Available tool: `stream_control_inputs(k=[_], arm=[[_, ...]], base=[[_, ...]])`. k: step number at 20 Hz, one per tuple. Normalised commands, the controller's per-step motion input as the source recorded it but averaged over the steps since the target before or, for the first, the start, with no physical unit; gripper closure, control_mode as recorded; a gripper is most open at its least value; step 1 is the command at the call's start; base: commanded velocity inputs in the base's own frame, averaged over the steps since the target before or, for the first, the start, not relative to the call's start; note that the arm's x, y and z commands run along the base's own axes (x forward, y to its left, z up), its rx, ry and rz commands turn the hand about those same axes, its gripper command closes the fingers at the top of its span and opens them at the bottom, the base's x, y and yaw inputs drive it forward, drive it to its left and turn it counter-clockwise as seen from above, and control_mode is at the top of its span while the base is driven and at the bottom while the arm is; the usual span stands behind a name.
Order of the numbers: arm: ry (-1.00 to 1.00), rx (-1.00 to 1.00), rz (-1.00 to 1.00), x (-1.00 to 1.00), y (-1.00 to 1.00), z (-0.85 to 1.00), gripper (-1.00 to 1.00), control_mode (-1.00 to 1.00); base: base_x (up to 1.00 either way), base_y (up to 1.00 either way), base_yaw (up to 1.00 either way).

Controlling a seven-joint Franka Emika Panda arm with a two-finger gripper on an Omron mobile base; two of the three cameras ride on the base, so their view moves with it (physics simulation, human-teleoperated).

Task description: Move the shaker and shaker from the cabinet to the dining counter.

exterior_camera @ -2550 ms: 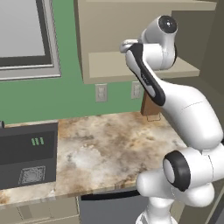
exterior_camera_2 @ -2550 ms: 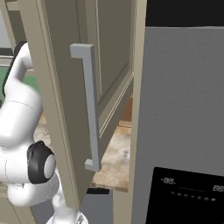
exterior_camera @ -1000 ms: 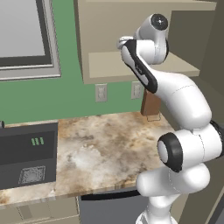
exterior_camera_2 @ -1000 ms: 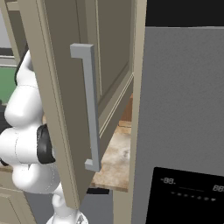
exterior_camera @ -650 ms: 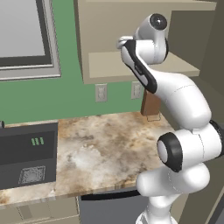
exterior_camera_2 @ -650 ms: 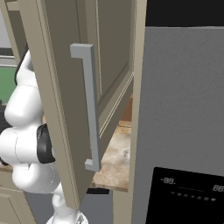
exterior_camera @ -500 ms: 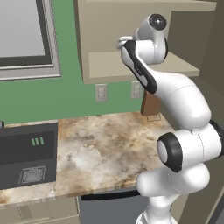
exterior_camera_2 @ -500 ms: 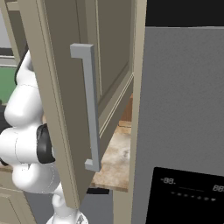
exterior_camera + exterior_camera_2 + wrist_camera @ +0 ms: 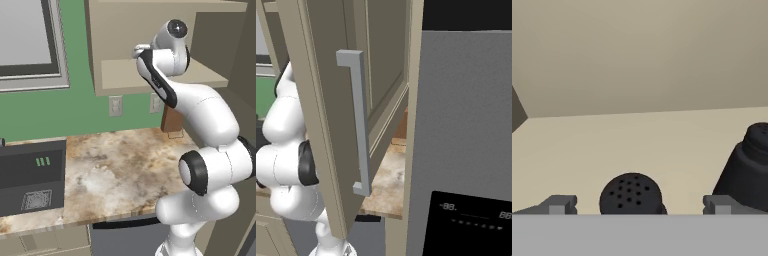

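Counting two black shakers on the cabinet shelf (image 9: 637,145): near shaker (image 9: 631,194) at 6 o'clock between our wide-open, empty claw (image 9: 637,205); far shaker (image 9: 747,170) at 4 o'clock. No legible writing.

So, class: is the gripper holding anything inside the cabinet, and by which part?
Nothing is held. The gripper is open, one shaker sitting between its fingertips ungripped.
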Motion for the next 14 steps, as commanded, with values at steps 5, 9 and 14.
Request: stream_control_inputs(k=[5,9,14], arm=[[0.0,0.0,0.0,0.26,0.0,0.0,-1.0,-1.0],[0.0,0.0,0.0,0.18,0.04,0.0,-1.0,-1.0],[0.0,0.0,0.0,0.02,0.08,-0.01,1.0,-1.0]], base=[[0.0,0.0,0.0],[0.0,0.0,0.0],[0.0,0.0,0.0]])
